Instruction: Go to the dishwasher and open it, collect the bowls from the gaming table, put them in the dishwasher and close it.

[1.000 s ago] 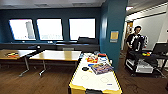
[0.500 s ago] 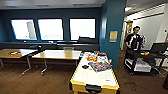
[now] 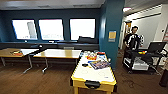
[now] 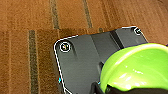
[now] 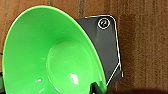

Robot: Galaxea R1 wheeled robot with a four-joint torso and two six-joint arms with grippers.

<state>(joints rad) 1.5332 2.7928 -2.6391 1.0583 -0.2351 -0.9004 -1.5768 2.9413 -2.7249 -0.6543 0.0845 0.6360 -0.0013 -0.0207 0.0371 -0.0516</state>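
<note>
The gaming table [image 3: 93, 73], yellow-sided with a white top and a black goal slot, stands ahead of me in the head view. In the left wrist view a pale yellow-green bowl [image 4: 135, 67] hangs above the brown carpet, with my left gripper [image 4: 100, 87] shut on its rim. A bright green bowl [image 5: 50, 55] looms large in the right wrist view, and my right gripper [image 5: 97, 88] is shut on its edge. The dishwasher is out of view.
Colourful boxes and a magazine [image 3: 98, 64] lie on the gaming table's far end beside a small black object [image 3: 85, 65]. A teal pillar [image 3: 111, 30] rises behind it. A person [image 3: 132, 40] stands at a black cart [image 3: 142, 60] to the right. Wooden tables [image 3: 58, 53] line the windows.
The whole head picture has drawn back a little: the gaming table looks smaller and its near end with the goal slot now shows, so the camera has moved away from it.
</note>
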